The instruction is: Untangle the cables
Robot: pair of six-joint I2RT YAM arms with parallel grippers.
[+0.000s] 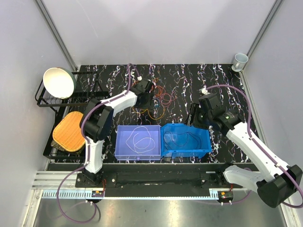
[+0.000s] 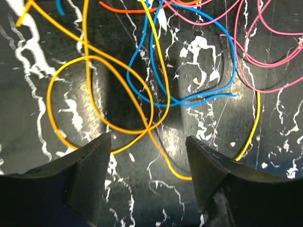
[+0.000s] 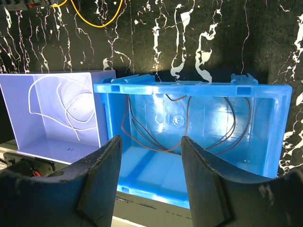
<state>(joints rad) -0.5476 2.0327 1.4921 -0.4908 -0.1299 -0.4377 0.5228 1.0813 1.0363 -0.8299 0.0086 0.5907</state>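
The cables [image 1: 160,100] lie in a tangle on the black marbled table behind the bins. My left gripper [image 1: 151,100] hovers over the tangle. In the left wrist view it [image 2: 147,139] is open, with a yellow cable [image 2: 149,126] crossing the table between its fingers; blue [image 2: 199,100], pink [image 2: 265,64] and orange [image 2: 132,9] cables loop beyond. My right gripper [image 1: 195,118] is open and holds nothing. It [image 3: 151,139] faces a blue bin [image 3: 189,87] holding a dark brown cable [image 3: 142,137]. A white cable [image 3: 57,101] lies in the pale bin [image 3: 47,146].
The pale bin [image 1: 118,142] and blue bin [image 1: 208,144] stand side by side at the near edge. A black rack on the left carries a white bowl [image 1: 59,82] and a woven yellow mat [image 1: 70,131]. A cup [image 1: 240,60] stands at the back right corner.
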